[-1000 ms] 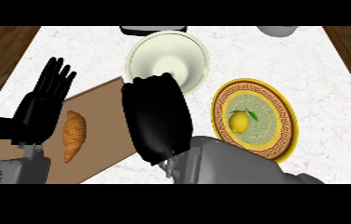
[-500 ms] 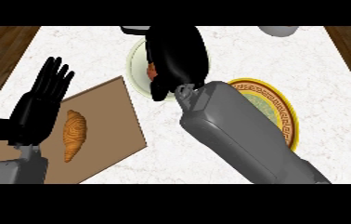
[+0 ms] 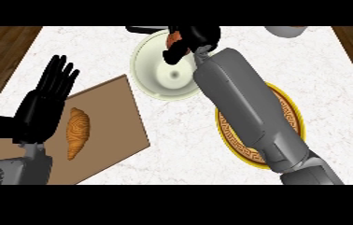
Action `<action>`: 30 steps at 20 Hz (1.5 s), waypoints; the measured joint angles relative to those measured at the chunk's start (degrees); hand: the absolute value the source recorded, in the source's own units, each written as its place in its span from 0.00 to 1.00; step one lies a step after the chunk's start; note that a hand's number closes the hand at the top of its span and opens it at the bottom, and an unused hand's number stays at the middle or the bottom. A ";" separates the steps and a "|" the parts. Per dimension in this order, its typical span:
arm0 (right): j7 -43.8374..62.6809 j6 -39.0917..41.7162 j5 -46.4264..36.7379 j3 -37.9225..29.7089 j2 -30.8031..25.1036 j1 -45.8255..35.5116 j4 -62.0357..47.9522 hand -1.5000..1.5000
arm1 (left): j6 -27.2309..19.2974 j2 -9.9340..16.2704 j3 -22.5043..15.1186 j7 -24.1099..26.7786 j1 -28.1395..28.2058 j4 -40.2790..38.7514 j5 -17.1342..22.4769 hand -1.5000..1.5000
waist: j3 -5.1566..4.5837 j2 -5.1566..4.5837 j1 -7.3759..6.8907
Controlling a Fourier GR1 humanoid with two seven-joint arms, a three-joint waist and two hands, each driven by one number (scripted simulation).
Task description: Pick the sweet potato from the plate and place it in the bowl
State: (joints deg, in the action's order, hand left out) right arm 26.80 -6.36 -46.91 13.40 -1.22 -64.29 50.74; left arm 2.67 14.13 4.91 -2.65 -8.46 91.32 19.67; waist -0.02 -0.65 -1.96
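Sweet potato [image 3: 173, 37] mostly hidden inside the right hand [image 3: 194, 38]; plate [image 3: 293, 121] largely under forearm.

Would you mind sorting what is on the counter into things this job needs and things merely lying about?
Job:
- orange-brown sweet potato, held in the black right hand
- cream round bowl

Lying about:
- yellow patterned plate
- golden croissant
- brown wooden cutting board
- open black left hand, resting at left
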 measured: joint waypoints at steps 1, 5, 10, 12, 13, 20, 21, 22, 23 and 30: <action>-1.39 -0.94 -0.14 -0.78 0.11 -1.13 -3.18 1.00 | 0.08 0.13 0.12 -0.40 -0.02 0.39 0.19 0.50 | 0.00 -0.03 -0.13; -6.47 -3.85 -0.21 -3.65 0.11 -4.81 -14.63 1.00 | 0.43 -0.33 -0.43 0.00 0.11 0.42 -0.25 0.50 | -0.02 -0.40 -0.87; -8.01 -4.73 0.75 -6.22 0.51 -6.69 -25.53 1.00 | 0.05 -0.87 -0.97 -0.74 -1.44 0.32 -0.47 0.50 | -0.02 -0.89 -1.92; -8.46 -3.53 2.37 -7.89 0.60 -7.40 -28.76 0.00 | 0.25 -0.87 -1.12 -0.77 -1.83 0.19 -0.54 0.50 | -0.01 -1.08 -2.37; -9.36 -2.65 3.10 -8.66 0.59 -7.58 -30.17 0.00 | 0.45 -0.82 -1.08 -0.82 -1.83 0.35 -0.35 0.50 | -0.01 -1.20 -2.66; -21.21 -2.63 8.65 -14.60 0.27 -7.21 -33.72 0.00 | 0.65 -0.83 -1.19 -1.03 -2.61 0.30 -0.46 0.50 | 0.08 -1.53 -3.09; -22.56 -3.38 9.83 -15.90 0.28 -7.50 -33.44 0.00 | 0.87 -0.73 -1.12 -0.86 -2.59 0.01 -0.46 0.50 | 0.09 -1.58 -3.11; -24.22 -4.21 11.31 -17.46 0.21 -7.23 -33.05 0.00 | 0.88 -0.67 -0.93 -1.01 -2.78 -0.06 -0.28 0.50 | 0.10 -1.57 -3.02; -25.62 -5.06 13.03 -19.25 0.28 -7.09 -32.53 0.00 | 1.05 -0.53 -0.79 -1.16 -2.75 0.02 -0.06 0.50 | 0.12 -1.53 -2.98; -33.39 -7.83 23.04 -30.23 -2.64 -7.01 -31.56 0.00 | 0.71 -0.96 -0.85 -0.88 -3.23 -0.73 -0.55 0.50 | 0.11 -1.29 -2.23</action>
State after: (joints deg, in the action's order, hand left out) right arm -6.59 -14.19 -23.86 -16.83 -3.86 -71.30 19.19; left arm 3.38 13.17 4.06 -3.53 -11.69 90.59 19.12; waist 0.09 -1.94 -4.19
